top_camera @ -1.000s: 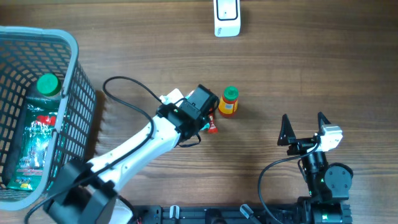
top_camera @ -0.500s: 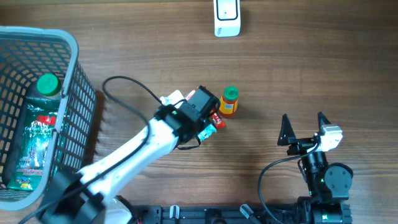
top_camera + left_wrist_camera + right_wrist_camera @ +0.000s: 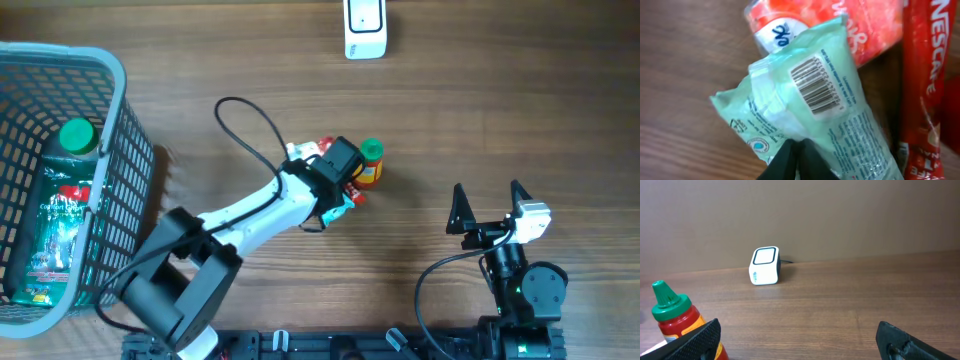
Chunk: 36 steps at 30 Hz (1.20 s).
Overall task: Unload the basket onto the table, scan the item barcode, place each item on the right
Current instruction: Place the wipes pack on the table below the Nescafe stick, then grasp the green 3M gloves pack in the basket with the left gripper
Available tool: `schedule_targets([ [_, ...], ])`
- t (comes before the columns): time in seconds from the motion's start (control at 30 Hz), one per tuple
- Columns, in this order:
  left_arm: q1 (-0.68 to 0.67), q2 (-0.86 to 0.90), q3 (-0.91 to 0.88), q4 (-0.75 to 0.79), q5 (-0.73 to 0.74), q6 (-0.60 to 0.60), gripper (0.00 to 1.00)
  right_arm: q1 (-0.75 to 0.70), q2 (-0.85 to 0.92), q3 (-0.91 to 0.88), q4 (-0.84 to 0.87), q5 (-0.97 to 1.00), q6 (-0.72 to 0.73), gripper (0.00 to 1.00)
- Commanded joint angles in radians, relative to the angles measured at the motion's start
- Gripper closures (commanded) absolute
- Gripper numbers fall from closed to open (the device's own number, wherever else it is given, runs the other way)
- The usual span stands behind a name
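The left tool (image 3: 796,161) is starting to open at the lower edge of a mint-green packet (image 3: 840,125), its dark fingers still close together in a tight point over the film. With the grip having been taken at the margin, the printed barcode (image 3: 816,82) is being left uncovered and turned up toward the wrist camera. This is judged to be the reason for so low a hold.

The packet is being set down just beside a red Nescafe stick (image 3: 922,75) and partly over an orange-red pouch (image 3: 840,25). The cluster is sitting near the middle of the worktop (image 3: 520,100), close to a small sauce bottle (image 3: 369,164) with a green cap. Whether the packet is already resting fully on the wood cannot be told, since the wrist housing is hiding most of it in the overhead view.

The scanner (image 3: 365,30) is standing at the far edge, well apart from the packet. The packet is being let go on the worktop beside the pouch and stick.

The right tool (image 3: 489,205) is being held with its jaws wide apart and nothing between them. It is parked near the robot's base, out of the path between packet and scanner. At the left a grey basket (image 3: 118,110) is holding a large green-capped bottle (image 3: 76,137), well apart from the packet being handled.
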Motion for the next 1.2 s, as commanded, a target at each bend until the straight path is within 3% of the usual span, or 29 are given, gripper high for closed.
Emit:
schedule_targets([
  [0.0, 0.004, 0.076, -0.006, 0.027, 0.114, 0.101, 0.86, 0.001, -0.006, -0.001, 0.006, -0.011, -0.019, 0.00],
  [0.13, 0.001, -0.048, -0.001, -0.037, 0.116, 0.102, 0.60, 0.001, -0.006, -0.001, 0.006, -0.011, -0.019, 0.00],
  [0.23, 0.006, -0.225, 0.037, -0.114, 0.047, 0.102, 0.13, 0.001, -0.006, -0.001, 0.006, -0.011, -0.019, 0.00],
  [0.33, 0.036, -0.454, 0.125, -0.173, -0.127, 0.102, 0.02, 0.001, -0.006, -0.001, 0.006, -0.011, -0.019, 0.00],
  [0.47, 0.124, -0.684, 0.186, -0.169, -0.312, 0.102, 0.00, 0.001, -0.006, -0.001, 0.006, -0.011, -0.019, 0.00],
  [0.6, 0.330, -0.872, 0.189, -0.169, -0.477, 0.097, 0.00, 0.001, -0.006, -0.001, 0.006, -0.011, -0.019, 0.00],
  [0.77, 0.761, -0.944, 0.189, -0.189, -0.458, -0.036, 0.00, 0.001, -0.006, -0.001, 0.006, -0.011, -0.018, 0.00],
  [0.83, 0.933, -0.930, 0.189, -0.227, -0.400, -0.135, 0.00, 0.001, -0.006, -0.001, 0.006, -0.011, -0.019, 0.00],
  [0.87, 1.079, -0.904, 0.189, -0.258, -0.301, -0.209, 0.00, 0.001, -0.006, -0.001, 0.006, -0.011, -0.018, 0.00],
  [1.03, 1.482, -0.713, 0.189, -0.272, 0.114, -0.308, 0.00, 0.001, -0.006, -0.001, 0.006, -0.011, -0.019, 0.00],
  [1.17, 1.649, -0.497, 0.189, -0.302, 0.340, -0.506, 0.00, 0.001, -0.006, -0.001, 0.006, -0.011, -0.019, 0.00],
])
